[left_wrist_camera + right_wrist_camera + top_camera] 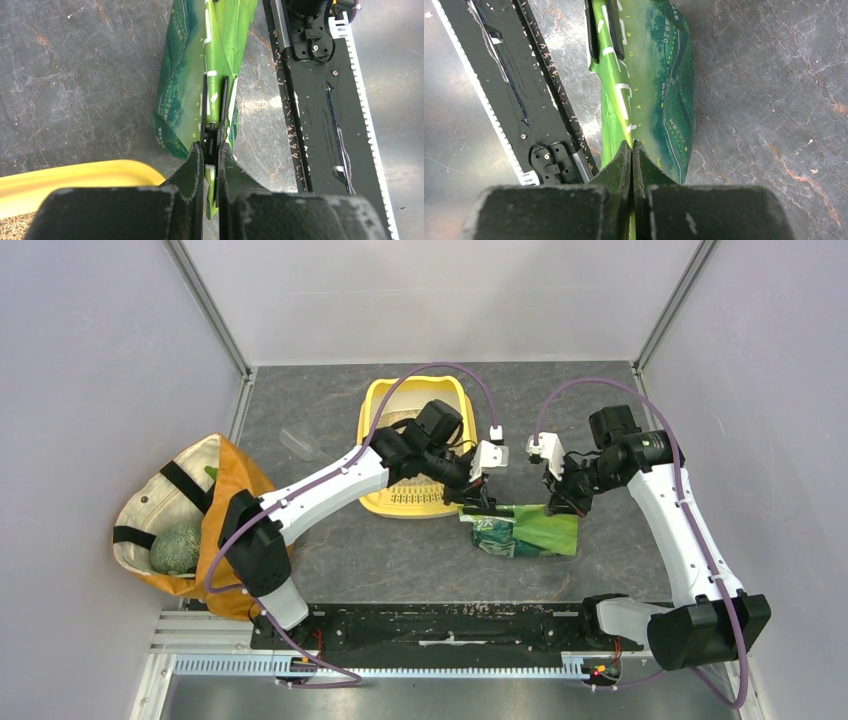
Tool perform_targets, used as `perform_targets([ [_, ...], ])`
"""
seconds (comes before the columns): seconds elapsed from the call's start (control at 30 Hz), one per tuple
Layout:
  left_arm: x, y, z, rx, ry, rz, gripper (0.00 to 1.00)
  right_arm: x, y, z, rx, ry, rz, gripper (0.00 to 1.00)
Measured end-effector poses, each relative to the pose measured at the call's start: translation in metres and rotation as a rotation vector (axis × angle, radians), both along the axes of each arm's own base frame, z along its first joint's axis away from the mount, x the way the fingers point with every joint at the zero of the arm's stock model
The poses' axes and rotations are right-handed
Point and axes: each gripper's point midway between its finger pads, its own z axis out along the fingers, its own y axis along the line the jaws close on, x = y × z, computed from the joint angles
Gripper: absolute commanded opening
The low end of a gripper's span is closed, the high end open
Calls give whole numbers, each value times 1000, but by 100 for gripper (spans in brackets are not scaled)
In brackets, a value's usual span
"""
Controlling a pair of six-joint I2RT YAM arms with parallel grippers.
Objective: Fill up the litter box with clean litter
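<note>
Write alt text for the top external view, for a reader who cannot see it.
The left gripper and the right gripper of two white arms hold a green bag on a grey table, the left by its black clip and the right by the bag itself. A yellow litter box lies just left of the bag, and an orange tote bag sits far left.

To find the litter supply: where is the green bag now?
In the top view the green bag is at the near right corner of the litter box, pinched by the right tool, while the left tool holds the black clip on it.
</note>
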Motion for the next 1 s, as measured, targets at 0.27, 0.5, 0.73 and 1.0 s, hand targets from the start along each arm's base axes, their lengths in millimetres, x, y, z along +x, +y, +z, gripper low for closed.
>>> perform_targets([
  [0.27, -1, -4, 0, -12, -2, -2, 2, 0, 0, 0, 1, 5, -3, 0],
  [0.5, -1, -5, -5, -13, -5, -2, 28, 0, 0, -1, -1, 10, -2, 0],
  [0.73, -2, 0, -13, 35, 11, 34, 68, 1, 0, -1, 1, 7, -5, 0],
  [1.0, 1, 5, 5, 23, 53, 97, 72, 1, -3, 1, 2, 1, -24, 0],
])
